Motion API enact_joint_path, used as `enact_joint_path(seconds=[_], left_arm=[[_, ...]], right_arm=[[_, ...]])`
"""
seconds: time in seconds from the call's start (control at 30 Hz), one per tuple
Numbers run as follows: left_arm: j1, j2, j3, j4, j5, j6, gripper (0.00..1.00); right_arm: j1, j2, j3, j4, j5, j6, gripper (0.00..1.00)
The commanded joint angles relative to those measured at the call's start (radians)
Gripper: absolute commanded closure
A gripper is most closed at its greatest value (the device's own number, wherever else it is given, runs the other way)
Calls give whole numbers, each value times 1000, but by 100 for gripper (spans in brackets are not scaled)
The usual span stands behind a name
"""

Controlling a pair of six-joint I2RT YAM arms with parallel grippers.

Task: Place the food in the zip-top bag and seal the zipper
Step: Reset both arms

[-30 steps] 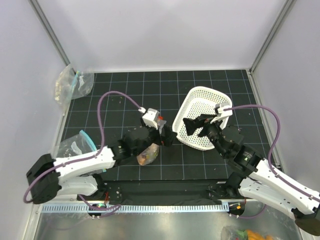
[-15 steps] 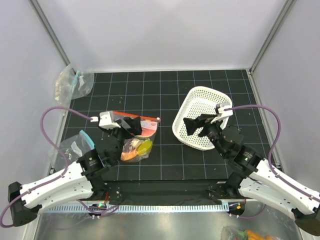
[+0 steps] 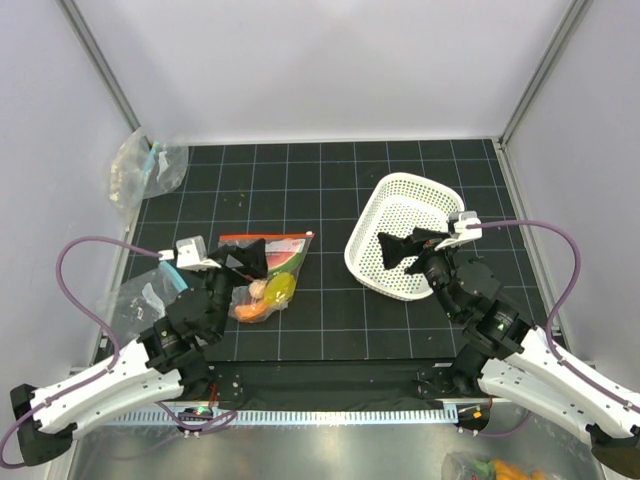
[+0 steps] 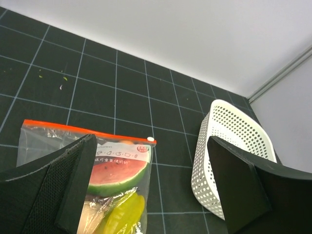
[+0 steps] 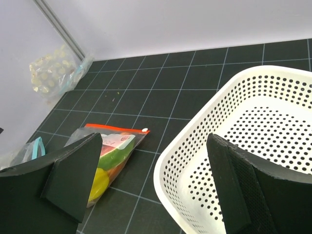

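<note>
In the top view, a teal-trimmed bag point(image 3: 145, 168) sits in the upper left corner of the tabletop point(image 3: 330, 170). A second teal bag point(image 3: 140, 292) lies at the left edge, beside the left arm.

The left pincer point(image 3: 245, 262) is over the left part of the zip-top bag point(image 3: 272, 272), with its jaws spread wide and nothing held. From above, its fingers point(image 3: 228, 262) cover that end of the bag. The left wrist view shows the pincer point(image 4: 151, 161) framing the bag point(image 4: 117, 163), which lies flat on the tabletop. It also shows the zipper point(image 4: 87, 128) running along the top edge, with a white slider point(image 4: 151, 139) at its right end.

The food is inside the bag. The wrist view shows the watermelon point(image 4: 114, 175) and lemon point(image 4: 124, 209) clearly. Only the top view shows the orange piece point(image 3: 250, 310) and peach ball point(image 3: 258, 288) at the bag's lower end. I cannot tell from any view whether the zipper is pressed shut.

To the right, well apart from the bag, the basket point(image 3: 440, 195) stands tilted. The right pincer point(image 3: 395, 252) is over its middle, jaws wide open and holding nothing. The right wrist view looks between the spread fingers point(image 5: 73, 175) of that pincer point(image 5: 155, 146). The basket point(image 5: 185, 141) and its perforated floor fill the right side of the frame, the bag point(image 5: 114, 146) lies at lower left, and the corner bag point(image 5: 53, 70) is at upper left.
</note>
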Motion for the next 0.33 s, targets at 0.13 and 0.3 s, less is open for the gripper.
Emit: enact_joint_path(seconds=[0.13, 0.3], left_arm=[[0, 82, 52, 17, 28, 14, 0], [1, 145, 69, 8, 73, 13, 0]], right_arm=[[-3, 2, -6, 76, 20, 20, 4], [-3, -2, -10, 80, 5, 16, 3]])
